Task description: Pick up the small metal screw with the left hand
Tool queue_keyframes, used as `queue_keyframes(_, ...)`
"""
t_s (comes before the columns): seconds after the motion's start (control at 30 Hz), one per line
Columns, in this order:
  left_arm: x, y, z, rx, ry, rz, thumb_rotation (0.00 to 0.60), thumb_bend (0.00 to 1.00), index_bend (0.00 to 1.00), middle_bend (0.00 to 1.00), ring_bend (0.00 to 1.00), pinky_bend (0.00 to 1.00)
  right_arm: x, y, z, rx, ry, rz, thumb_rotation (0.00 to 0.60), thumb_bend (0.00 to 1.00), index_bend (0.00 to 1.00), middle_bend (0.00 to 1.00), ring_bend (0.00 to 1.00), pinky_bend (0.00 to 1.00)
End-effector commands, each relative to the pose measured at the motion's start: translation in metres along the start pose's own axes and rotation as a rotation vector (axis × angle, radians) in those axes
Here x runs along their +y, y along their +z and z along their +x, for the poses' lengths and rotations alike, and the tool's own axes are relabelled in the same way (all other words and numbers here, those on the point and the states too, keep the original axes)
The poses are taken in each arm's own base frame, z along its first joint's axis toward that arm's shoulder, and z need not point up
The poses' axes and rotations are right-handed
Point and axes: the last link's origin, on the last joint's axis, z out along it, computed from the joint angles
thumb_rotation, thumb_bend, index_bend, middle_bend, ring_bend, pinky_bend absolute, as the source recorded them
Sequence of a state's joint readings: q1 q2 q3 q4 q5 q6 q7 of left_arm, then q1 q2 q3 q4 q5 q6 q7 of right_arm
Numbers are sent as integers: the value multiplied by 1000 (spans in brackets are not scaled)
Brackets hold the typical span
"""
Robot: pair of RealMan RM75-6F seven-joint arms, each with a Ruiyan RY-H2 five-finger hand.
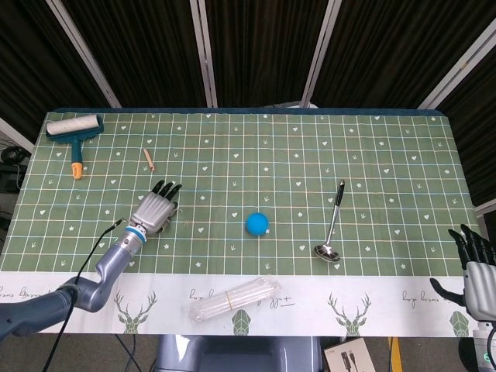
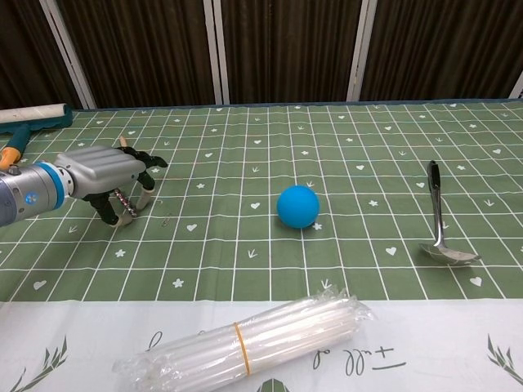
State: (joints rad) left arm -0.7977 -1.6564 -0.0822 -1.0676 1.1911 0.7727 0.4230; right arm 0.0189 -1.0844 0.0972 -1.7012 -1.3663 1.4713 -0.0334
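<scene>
The small metal screw (image 2: 167,219) lies flat on the green checked cloth, a thin sliver between the fingers of my left hand. My left hand (image 2: 106,175) hovers low over the cloth with its fingers curled downward and apart. Its fingertips (image 2: 131,211) are around the screw, and nothing is held. In the head view the left hand (image 1: 155,210) is at the middle left, and the screw is too small to make out there. My right hand (image 1: 476,262) stays off the table's right end with its fingers spread.
A blue ball (image 2: 297,206) sits mid-table, right of the screw. A metal spoon (image 2: 437,216) lies further right. A wrapped bundle of clear straws (image 2: 245,343) lies near the front edge. A lint roller (image 1: 75,130) and a small wooden stick (image 1: 149,160) are at the back left.
</scene>
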Motion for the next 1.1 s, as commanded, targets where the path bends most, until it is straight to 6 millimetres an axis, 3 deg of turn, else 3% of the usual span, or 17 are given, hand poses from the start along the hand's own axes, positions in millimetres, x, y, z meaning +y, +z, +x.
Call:
queue_keyframes(0.03,-1,0,0,-2,-3,4,600,315,514,0,0,0,0,0,0,-1,3,-3,600,101,79,0,0,67)
queue_keyframes(0.33,-3,-1,-3,-16,-1,11,600,444,584,0,0,0,0,0,0,-1,3,-3,600,101,79,0,0,68)
queue_keyframes(0.53,-4,-3,0,-6,-10,15,600,446,591,0,0,0,0,0,0,0,2,-4,600,100,80,0,0,67)
queue_keyframes(1.1,-4,-16,31,111,-172,38,600,448,595,0,0,0,0,-1,1,-1,2,-3,600,101,80,0,0,67)
